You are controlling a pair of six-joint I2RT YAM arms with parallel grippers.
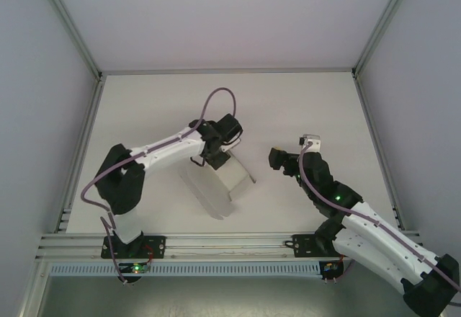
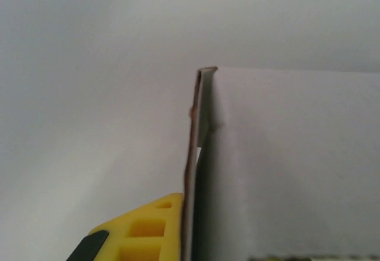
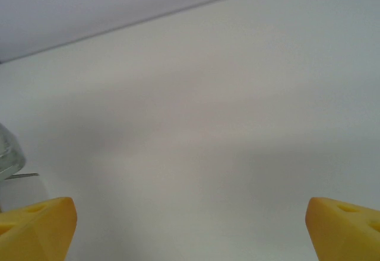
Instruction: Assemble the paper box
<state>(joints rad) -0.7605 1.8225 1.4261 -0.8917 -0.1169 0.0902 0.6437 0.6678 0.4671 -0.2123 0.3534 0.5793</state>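
We see a white table (image 1: 144,101) boxed in by a plain pale back wall (image 1: 230,14) and two side walls (image 1: 29,130). Metal posts (image 1: 68,21) line the corners, and a rail (image 1: 230,243) runs along the near edge. Light falls soft and even.

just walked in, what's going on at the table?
The left tool is shut on an edge of the paper box, white card lying near the middle of the table. In the left wrist view the card wall runs edge-on beside a yellow finger. The right tool stands wide open to the right of the box, apart from it and holding nothing. How far the folding has got is hard to tell.
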